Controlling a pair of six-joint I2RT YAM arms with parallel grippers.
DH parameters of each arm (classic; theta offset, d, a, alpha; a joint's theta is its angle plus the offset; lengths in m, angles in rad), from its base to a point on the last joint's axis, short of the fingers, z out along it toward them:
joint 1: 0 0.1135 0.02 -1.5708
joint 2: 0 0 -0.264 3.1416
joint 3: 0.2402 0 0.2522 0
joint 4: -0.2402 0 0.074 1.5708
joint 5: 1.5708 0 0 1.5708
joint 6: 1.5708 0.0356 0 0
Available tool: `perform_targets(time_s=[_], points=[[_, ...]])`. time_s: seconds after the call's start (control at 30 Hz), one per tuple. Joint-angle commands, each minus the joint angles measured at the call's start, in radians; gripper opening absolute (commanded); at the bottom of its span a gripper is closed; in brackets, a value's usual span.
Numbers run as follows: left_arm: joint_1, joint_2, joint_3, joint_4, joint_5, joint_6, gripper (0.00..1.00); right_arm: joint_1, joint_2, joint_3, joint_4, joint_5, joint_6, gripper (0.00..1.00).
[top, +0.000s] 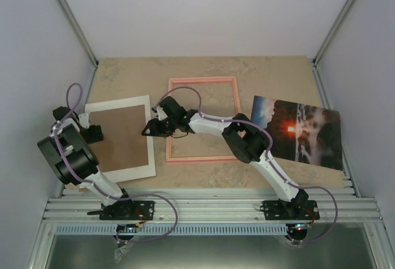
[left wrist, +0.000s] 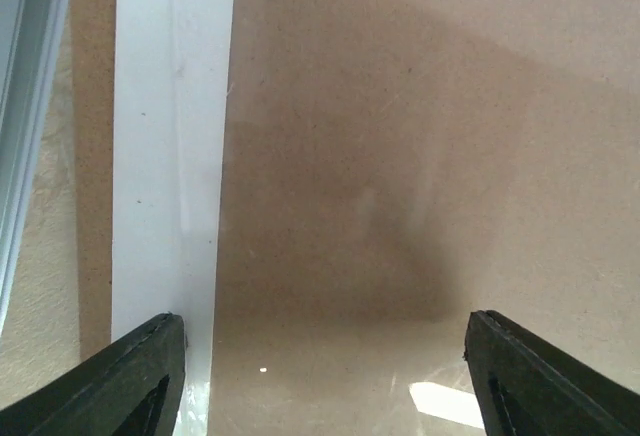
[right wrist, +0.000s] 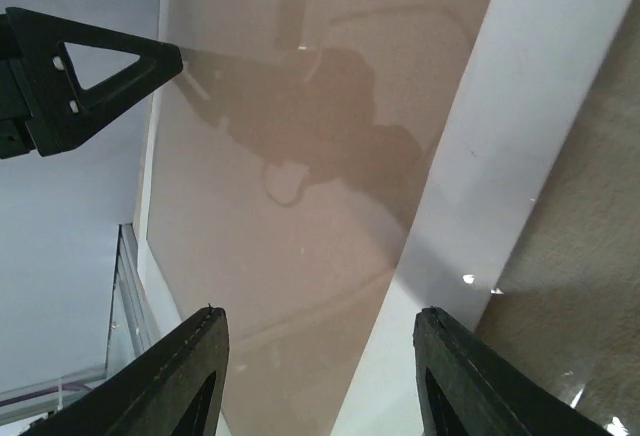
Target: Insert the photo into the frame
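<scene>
Photo point(top: 302, 133) lies flat on R side of table point(top: 123, 78), face up and slightly skewed. It sits just beside the frame's R rail and is outside it, w/ its near-L corner hidden under the R arm. Frame point(top: 203, 81) lies flat mid-table, pink, w/ bare tabletop showing through its opening. The R arm's forearm crosses over its middle and the elbow covers its near-R corner.

Brown board point(top: 123, 136) w/ white border point(top: 117, 103) lies on L side of table, just beside the frame's L rail. Its surface is glossy, w/ reflections in both wrist views.

R gripper point(top: 148, 127) reaches across the frame to the board's R edge. In R wrist view the gripper point(right wrist: 320, 312) is released, fingers point(right wrist: 190, 376) spread wide and straddling the line btwn brown area and white border point(right wrist: 480, 156), holding nothing. Can't tell if the tips touch the surface.

L gripper point(top: 94, 134) hangs over the board's L edge. In L wrist view the gripper point(left wrist: 322, 321) is also released, fingers point(left wrist: 140, 376) far apart, nothing btwn them, w/ brown board point(left wrist: 400, 156) & white border point(left wrist: 165, 156) below.
</scene>
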State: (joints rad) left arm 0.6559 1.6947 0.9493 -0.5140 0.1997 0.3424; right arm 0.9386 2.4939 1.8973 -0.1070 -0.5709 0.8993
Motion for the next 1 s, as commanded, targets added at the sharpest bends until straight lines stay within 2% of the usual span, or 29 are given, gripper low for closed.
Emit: perform_targets(time_s=[0.0, 0.1, 0.23, 0.27, 0.43, 0.63, 0.83, 0.97], points=[[-0.019, 0.030, -0.040, -0.044, 0.084, -0.001, 0.78, -0.003, 0.054, -0.030, -0.093, 0.040, -0.004, 0.53], [-0.021, 0.036, -0.043, -0.037, 0.076, -0.004, 0.77, -0.003, 0.045, -0.027, -0.128, 0.074, 0.000, 0.55], [-0.020, 0.042, -0.041, -0.021, 0.049, -0.014, 0.77, -0.002, 0.020, -0.025, -0.174, 0.117, -0.015, 0.75], [-0.021, 0.044, -0.041, -0.016, 0.041, -0.017, 0.77, -0.002, 0.010, -0.027, -0.178, 0.130, -0.027, 0.77], [-0.020, 0.045, -0.037, 0.004, 0.009, -0.041, 0.78, -0.004, -0.054, -0.032, -0.269, 0.279, -0.106, 0.78], [-0.020, 0.039, -0.026, 0.000, 0.026, -0.050, 0.79, -0.004, -0.057, -0.037, -0.329, 0.355, -0.150, 0.78], [-0.025, 0.039, -0.041, -0.006, 0.049, -0.035, 0.79, -0.003, 0.030, 0.050, -0.328, 0.317, -0.146, 0.77], [-0.044, 0.032, -0.063, -0.004, 0.059, -0.024, 0.79, -0.001, 0.080, 0.077, -0.300, 0.224, -0.120, 0.73]])
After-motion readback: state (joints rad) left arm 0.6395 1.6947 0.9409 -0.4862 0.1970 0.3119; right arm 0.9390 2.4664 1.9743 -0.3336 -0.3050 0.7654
